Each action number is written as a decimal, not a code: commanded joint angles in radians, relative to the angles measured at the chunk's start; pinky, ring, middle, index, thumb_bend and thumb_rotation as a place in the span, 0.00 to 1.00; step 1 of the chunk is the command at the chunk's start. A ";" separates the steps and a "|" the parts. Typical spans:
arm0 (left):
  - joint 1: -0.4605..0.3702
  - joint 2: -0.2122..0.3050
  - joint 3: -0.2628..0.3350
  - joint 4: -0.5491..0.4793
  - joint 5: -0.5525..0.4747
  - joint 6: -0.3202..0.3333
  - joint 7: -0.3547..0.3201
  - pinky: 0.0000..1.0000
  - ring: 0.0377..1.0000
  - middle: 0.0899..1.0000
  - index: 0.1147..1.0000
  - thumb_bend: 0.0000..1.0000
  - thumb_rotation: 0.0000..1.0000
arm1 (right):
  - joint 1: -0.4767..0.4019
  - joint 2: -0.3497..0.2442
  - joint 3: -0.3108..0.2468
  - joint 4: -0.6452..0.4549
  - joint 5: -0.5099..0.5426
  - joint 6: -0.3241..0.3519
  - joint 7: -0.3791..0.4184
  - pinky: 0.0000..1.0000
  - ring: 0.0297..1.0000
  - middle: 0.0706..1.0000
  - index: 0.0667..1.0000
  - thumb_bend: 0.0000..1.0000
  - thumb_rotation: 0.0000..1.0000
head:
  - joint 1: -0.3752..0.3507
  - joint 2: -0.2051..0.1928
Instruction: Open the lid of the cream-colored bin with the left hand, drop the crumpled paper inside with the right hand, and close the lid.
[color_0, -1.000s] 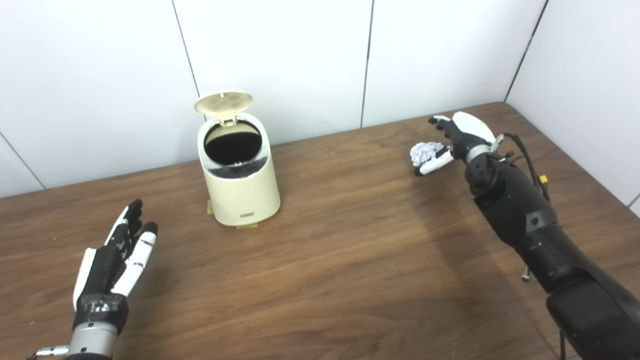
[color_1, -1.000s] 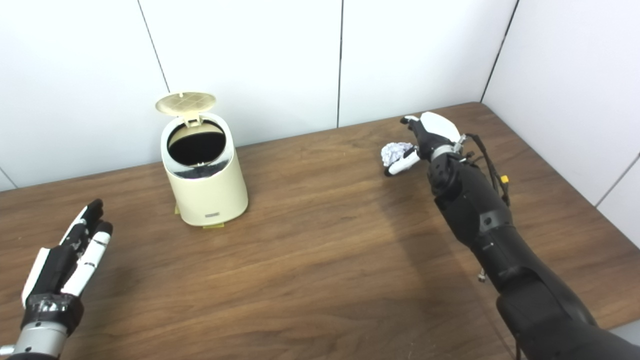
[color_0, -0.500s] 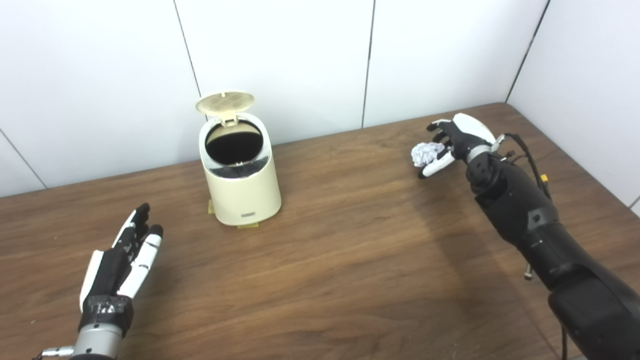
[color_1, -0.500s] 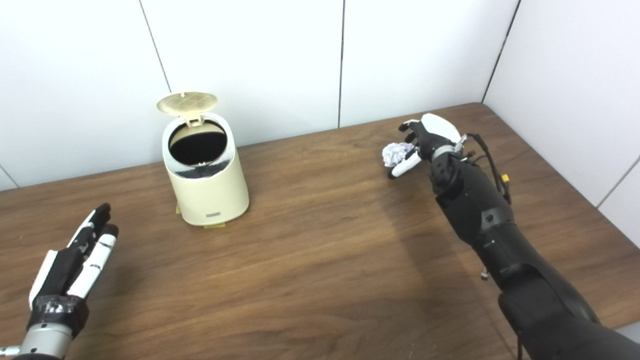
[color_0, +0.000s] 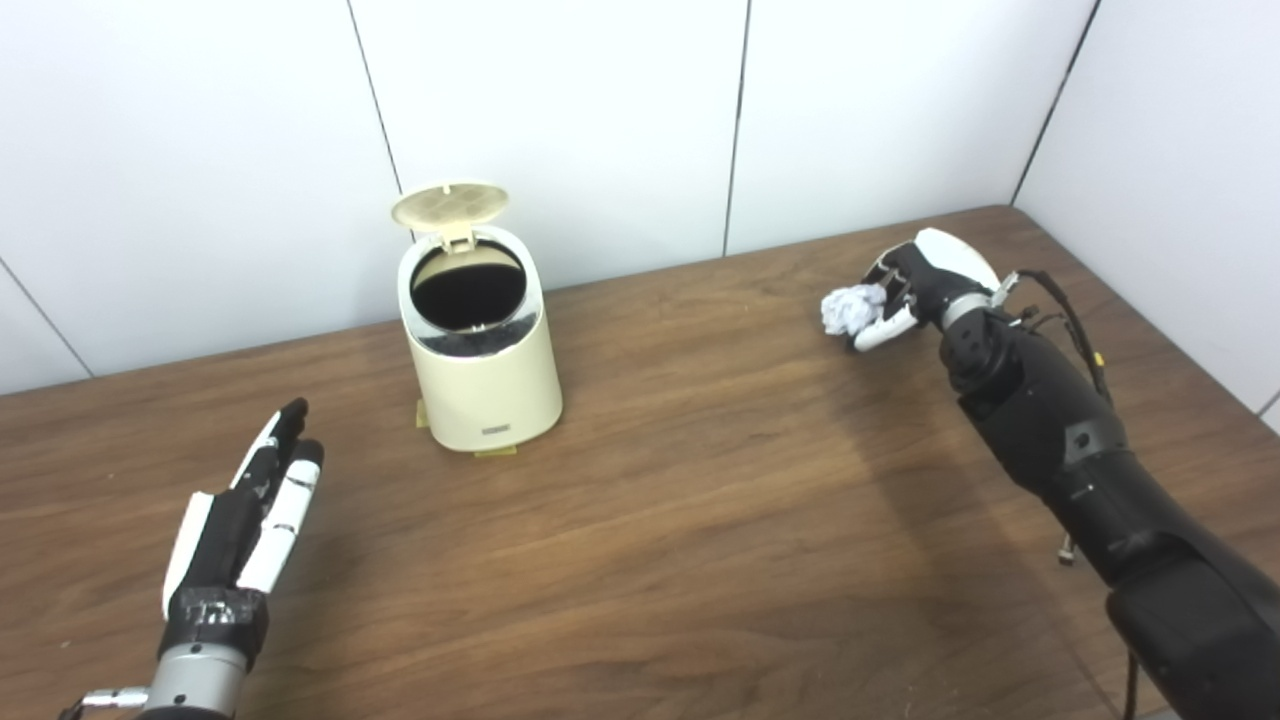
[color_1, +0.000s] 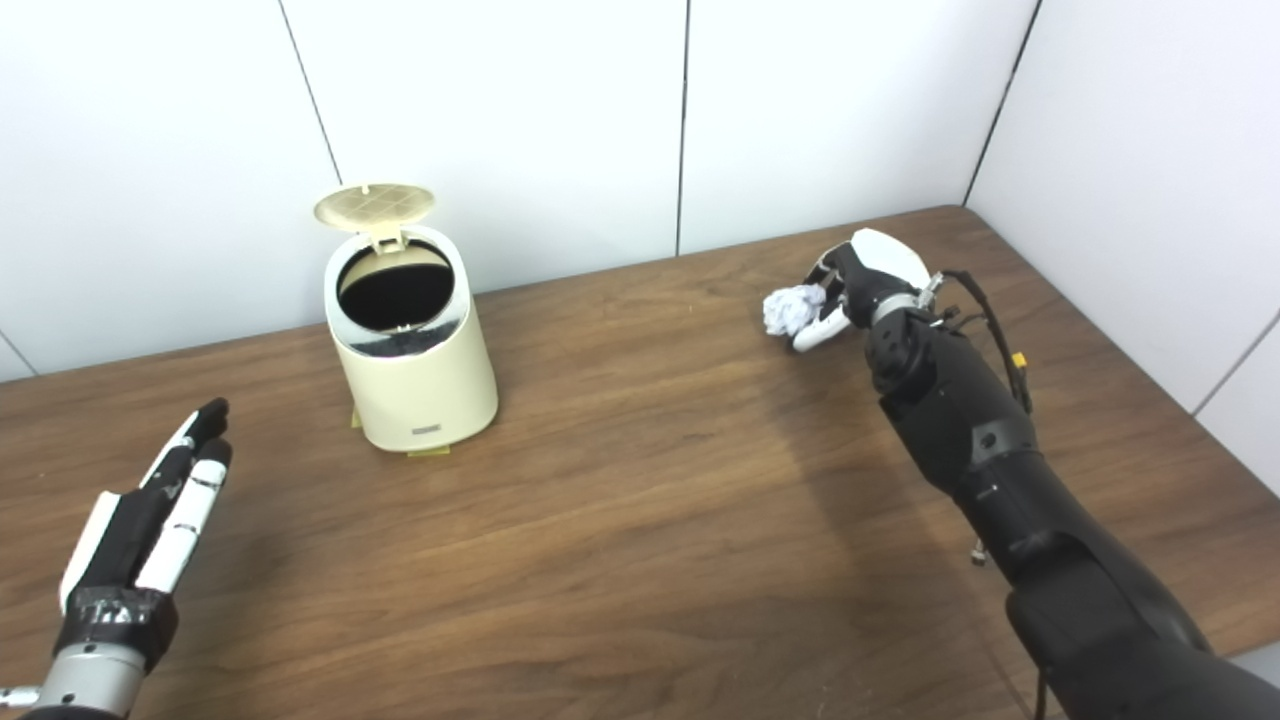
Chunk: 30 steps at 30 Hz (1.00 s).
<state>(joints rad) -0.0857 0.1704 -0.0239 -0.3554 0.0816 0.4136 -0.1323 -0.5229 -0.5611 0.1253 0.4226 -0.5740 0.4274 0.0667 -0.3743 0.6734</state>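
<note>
At the far right of the brown wooden tabletop (color_0: 700, 520), the right hand (color_0: 915, 285) has its fingers curled around the crumpled white paper ball (color_0: 845, 307) — thumb beneath it, the paper showing at the hand's left side. Well apart to the left stands the cream-coloured round bin (color_0: 485, 365), its ribbed lid (color_0: 448, 204) tipped up at the back, its dark mouth uncovered. The left hand (color_0: 245, 520) is near the front-left edge — fingers straight, holding nothing.

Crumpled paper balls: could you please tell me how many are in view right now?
1. The crumpled paper is at the table's far right, with the right hand closing around it. The open bin's interior is dark, so anything inside is hidden.
</note>
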 joint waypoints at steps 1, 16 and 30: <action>-0.037 0.003 -0.002 -0.015 0.005 -0.024 0.005 1.00 1.00 0.99 1.00 0.43 0.79 | -0.042 -0.014 -0.011 -0.035 -0.014 0.002 -0.036 0.35 0.37 0.46 0.49 0.51 0.00 | 0.001 0.001; -0.026 -0.038 0.016 0.028 -0.043 -0.079 0.011 1.00 1.00 1.00 1.00 0.47 0.60 | -0.012 0.028 0.029 -0.238 -0.092 -0.010 -0.094 0.32 0.34 0.44 0.51 0.51 0.00 | 0.064 0.010; -0.005 -0.045 -0.016 0.042 0.006 -0.081 0.031 1.00 1.00 1.00 1.00 0.49 0.60 | 0.011 0.112 0.050 -0.602 -0.137 -0.026 -0.026 0.32 0.32 0.44 0.53 0.51 0.00 | 0.212 0.004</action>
<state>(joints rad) -0.0715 0.1252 -0.0351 -0.2892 0.0682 0.3637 -0.1172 -0.4619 -0.4505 0.1775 -0.1394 -0.6964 0.4301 0.0442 -0.1612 0.6765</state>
